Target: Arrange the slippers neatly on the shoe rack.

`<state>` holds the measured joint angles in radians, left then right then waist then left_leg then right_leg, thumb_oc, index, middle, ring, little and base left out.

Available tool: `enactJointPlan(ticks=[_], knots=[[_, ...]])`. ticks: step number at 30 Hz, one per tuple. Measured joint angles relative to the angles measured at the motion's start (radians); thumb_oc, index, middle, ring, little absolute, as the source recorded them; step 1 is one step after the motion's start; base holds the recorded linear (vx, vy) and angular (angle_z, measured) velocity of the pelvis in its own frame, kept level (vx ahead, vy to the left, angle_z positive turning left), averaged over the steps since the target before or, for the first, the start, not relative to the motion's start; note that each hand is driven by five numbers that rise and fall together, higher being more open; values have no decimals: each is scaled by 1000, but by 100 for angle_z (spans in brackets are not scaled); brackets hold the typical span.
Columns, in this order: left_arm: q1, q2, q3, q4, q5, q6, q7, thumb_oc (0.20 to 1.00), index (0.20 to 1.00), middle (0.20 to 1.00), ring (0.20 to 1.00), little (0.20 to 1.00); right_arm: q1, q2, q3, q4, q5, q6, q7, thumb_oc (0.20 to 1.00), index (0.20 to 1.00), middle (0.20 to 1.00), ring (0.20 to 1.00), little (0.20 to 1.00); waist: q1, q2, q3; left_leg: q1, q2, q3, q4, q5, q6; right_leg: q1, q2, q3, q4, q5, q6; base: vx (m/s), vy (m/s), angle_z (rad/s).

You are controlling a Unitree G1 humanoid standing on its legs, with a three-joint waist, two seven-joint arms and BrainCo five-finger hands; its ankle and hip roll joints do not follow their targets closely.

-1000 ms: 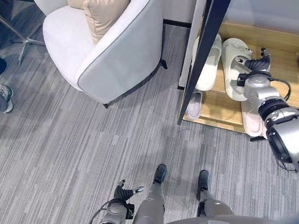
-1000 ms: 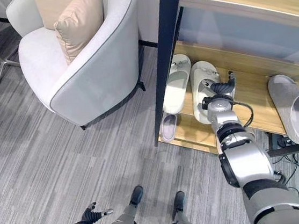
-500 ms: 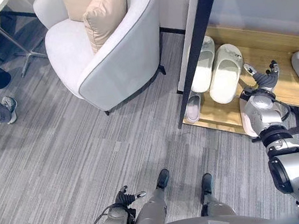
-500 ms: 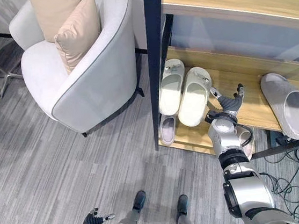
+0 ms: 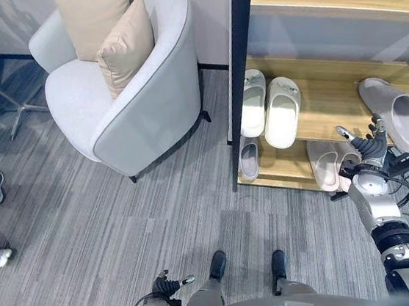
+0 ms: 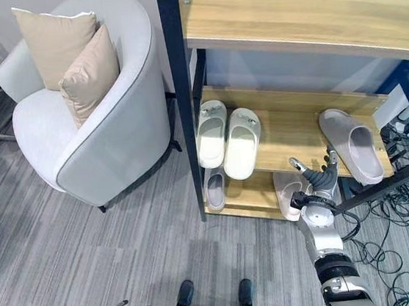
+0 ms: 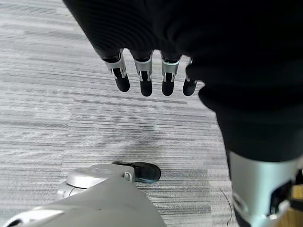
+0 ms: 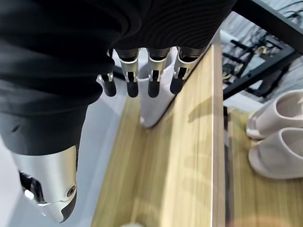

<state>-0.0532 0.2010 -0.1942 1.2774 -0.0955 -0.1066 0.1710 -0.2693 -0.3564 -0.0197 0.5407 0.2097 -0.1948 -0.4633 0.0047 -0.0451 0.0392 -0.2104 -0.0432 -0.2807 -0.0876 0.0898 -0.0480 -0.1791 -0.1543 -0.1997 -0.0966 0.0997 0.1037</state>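
- Holding the right hand [image 5: 365, 151] with fingers [image 8: 153, 80] straight and spread, gripping nothing, hovering at the front edge of the shoe rack [image 6: 301, 123].
- Hanging the left hand [image 5: 165, 284] idle over the carpet [image 5: 109, 223], well apart from the shoe rack, fingers [image 7: 144, 80] relaxed and empty.
- Resting as a side-by-side pair, the white slippers [image 5: 272, 107] at the left end of the rack's middle shelf; lying alone and angled at that shelf's right end, the grey slipper [image 5: 393, 113].
- Sitting on the rack's bottom shelf, a pale pink pair [image 5: 329, 162] just beside the right hand, and a small grey slipper [image 5: 249, 157] by the dark upright post [image 5: 236, 75].
- Judging the slippers light, soft foam, yielding under pressure and unbreakable; taking hold across the strap or pinching the heel rim looks safest.
- Offering a smooth wooden surface, likely letting slippers slide with a push.
- Standing left of the shoe rack, a pale armchair [image 5: 135, 94] with two cushions [image 5: 113, 34].
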Motion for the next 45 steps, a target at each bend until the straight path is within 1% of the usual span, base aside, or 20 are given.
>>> enactJointPlan(ticks=[2,3,4,5,7,11,15,17,18,22,24,26,34,37,41,42,45], knots=[[0,-1,0,-2,8,4,-1,1000,1000,1000,1000,1000,34,-41,90,-32,-61,8,50,1000,1000,1000,1000,1000,-1,0,-2,19,4,1,-4,2,2,17,3,0,-1,-2,1,-12,-48,-2],[3,-1,0,-2,8,4,-1,1000,1000,1000,1000,1000,61,-54,116,-73,-83,9,67,1000,1000,1000,1000,1000,0,1,-5,24,5,1,-4,1,3,22,4,0,-1,-5,-1,0,0,0],[3,-1,1,-2,9,3,-1,1000,1000,1000,1000,1000,81,-50,121,-124,-124,8,93,1000,1000,1000,1000,1000,-1,2,-7,26,9,1,-4,1,3,25,7,-1,-1,-6,-2,0,0,0],[2,-1,1,-3,9,3,-3,1000,1000,1000,1000,1000,81,-50,122,-129,-143,8,108,1000,1000,1000,1000,1000,-3,2,-7,28,11,0,-4,1,3,26,10,-1,-1,-6,-2,0,0,0],[2,-1,1,-3,10,3,-3,1000,1000,1000,1000,1000,81,-50,123,-129,-148,8,116,1000,1000,1000,1000,1000,-5,3,-7,32,12,1,-4,1,2,30,11,-1,-1,-6,-2,0,0,0],[12,-2,6,-2,13,2,-3,1000,1000,1000,1000,1000,90,-53,150,-128,-237,8,144,1000,1000,1000,1000,1000,-10,3,-7,33,12,1,-4,-1,0,31,10,-1,-1,-6,-2,0,0,0],[19,-1,7,-1,44,-8,-2,1000,1000,1000,1000,1000,93,-58,163,-128,-297,9,146,1000,1000,1000,1000,1000,-9,3,-7,29,11,0,-5,-1,1,28,10,-1,-1,-6,-3,0,0,0],[18,-1,7,-2,48,-12,-1,1000,1000,1000,1000,1000,91,-72,192,-134,-317,9,145,1000,1000,1000,1000,1000,-9,3,-7,27,11,0,-5,-1,1,25,10,-1,-1,-6,-3,0,0,0],[17,-1,7,-2,48,-14,1,1000,1000,1000,1000,1000,90,-90,224,-134,-350,9,146,1000,1000,1000,1000,1000,-5,3,-7,25,11,-1,-5,-1,0,23,10,-2,-1,-6,-3,0,0,0],[15,-1,7,-2,48,-15,4,1000,1000,1000,1000,1000,90,-97,245,-145,-390,9,149,1000,1000,1000,1000,1000,2,1,-5,19,10,-1,-5,-1,1,19,10,-3,-1,-6,-3,0,0,0],[5,0,7,-2,49,-16,10,1000,1000,1000,1000,1000,73,-122,322,-176,-433,5,163,1000,1000,1000,1000,1000,4,-8,2,19,10,-2,-5,-1,0,18,9,-4,-1,-6,-2,0,0,0],[-2,1,7,-4,50,-18,10,1000,1000,1000,1000,1000,68,-137,334,-185,-463,5,176,1000,1000,1000,1000,1000,13,-13,8,17,9,-3,-5,-3,-3,18,8,-6,-1,-6,-2,0,0,0],[-6,3,6,-17,50,-28,11,1000,1000,1000,1000,1000,54,-146,349,-180,-471,4,199,1000,1000,1000,1000,1000,12,-16,26,17,8,-4,-5,-3,-2,18,8,-6,-1,-8,-1,0,0,0],[-5,4,7,-16,49,-30,11,1000,1000,1000,1000,1000,-6,-164,394,-116,-471,9,204,1000,1000,1000,1000,1000,15,-18,27,16,8,-4,-5,-4,-3,17,8,-6,-1,-9,0,11,4,0],[-5,4,6,-16,49,-30,12,1000,1000,1000,1000,1000,-55,-161,403,-100,-470,13,202,1000,1000,1000,1000,1000,17,-19,28,14,8,-4,-5,-5,-2,16,9,-7,-1,-10,0,0,0,0],[-6,4,5,-16,49,-30,12,1000,1000,1000,1000,1000,-90,-156,424,-47,-470,14,202,1000,1000,1000,1000,1000,18,-19,28,14,8,-4,-5,-5,-2,15,11,-7,-1,-10,0,0,0,0],[-14,4,1,-17,47,-31,12,1000,1000,1000,1000,1000,-119,-156,431,-2,-470,26,202,1000,1000,1000,1000,1000,45,-20,29,10,7,-6,-5,-5,-2,12,11,-9,-1,-11,0,2,2,1]])
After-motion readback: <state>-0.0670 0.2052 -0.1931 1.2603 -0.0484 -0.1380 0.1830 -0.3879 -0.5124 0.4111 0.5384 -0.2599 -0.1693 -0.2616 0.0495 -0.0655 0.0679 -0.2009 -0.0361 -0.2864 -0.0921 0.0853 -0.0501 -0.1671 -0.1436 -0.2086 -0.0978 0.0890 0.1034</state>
